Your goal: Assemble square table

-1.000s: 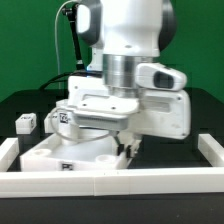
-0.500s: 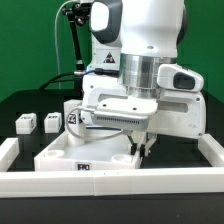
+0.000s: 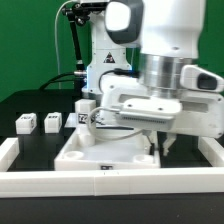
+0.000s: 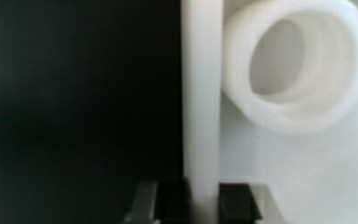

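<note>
The white square tabletop (image 3: 92, 152) lies tray-side up on the black table, behind the front bar. A tagged leg (image 3: 85, 115) stands upright at its far left corner. My gripper (image 3: 158, 148) is at the tabletop's right side, shut on its rim. In the wrist view the fingers (image 4: 151, 203) straddle the thin white wall of the tabletop (image 4: 201, 90), the gripper (image 4: 197, 192) closed on it, with a round leg socket (image 4: 304, 68) just beyond. Two loose tagged legs (image 3: 25, 123) (image 3: 50, 122) sit on the table at the exterior view's left.
Long white bars fence the work area: one along the front (image 3: 110, 182), one at the left (image 3: 8, 150), one at the right (image 3: 214, 150). The arm's large white body hides the far right corner of the tabletop.
My arm has moved to the exterior view's right, dragging the tabletop and its upright leg along. The two loose legs have stayed put.
</note>
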`<action>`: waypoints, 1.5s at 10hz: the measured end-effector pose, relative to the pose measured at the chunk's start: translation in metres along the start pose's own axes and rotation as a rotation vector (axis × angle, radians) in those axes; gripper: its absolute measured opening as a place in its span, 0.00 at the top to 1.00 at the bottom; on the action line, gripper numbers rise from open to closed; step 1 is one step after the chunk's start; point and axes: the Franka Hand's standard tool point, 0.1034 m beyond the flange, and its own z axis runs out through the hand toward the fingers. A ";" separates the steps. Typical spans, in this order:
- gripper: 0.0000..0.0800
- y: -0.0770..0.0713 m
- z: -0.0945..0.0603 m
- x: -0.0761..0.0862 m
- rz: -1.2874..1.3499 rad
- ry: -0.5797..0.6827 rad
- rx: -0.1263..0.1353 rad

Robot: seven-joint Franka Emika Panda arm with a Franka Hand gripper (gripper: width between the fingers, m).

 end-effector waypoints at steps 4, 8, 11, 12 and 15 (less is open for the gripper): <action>0.92 0.004 -0.001 0.001 -0.010 0.006 0.005; 0.92 0.033 -0.008 0.014 -0.088 0.047 0.029; 0.92 0.049 -0.008 0.019 -0.118 0.052 0.021; 0.92 0.048 -0.007 0.019 -0.116 0.054 0.021; 0.92 0.048 -0.006 0.020 -0.117 0.056 0.021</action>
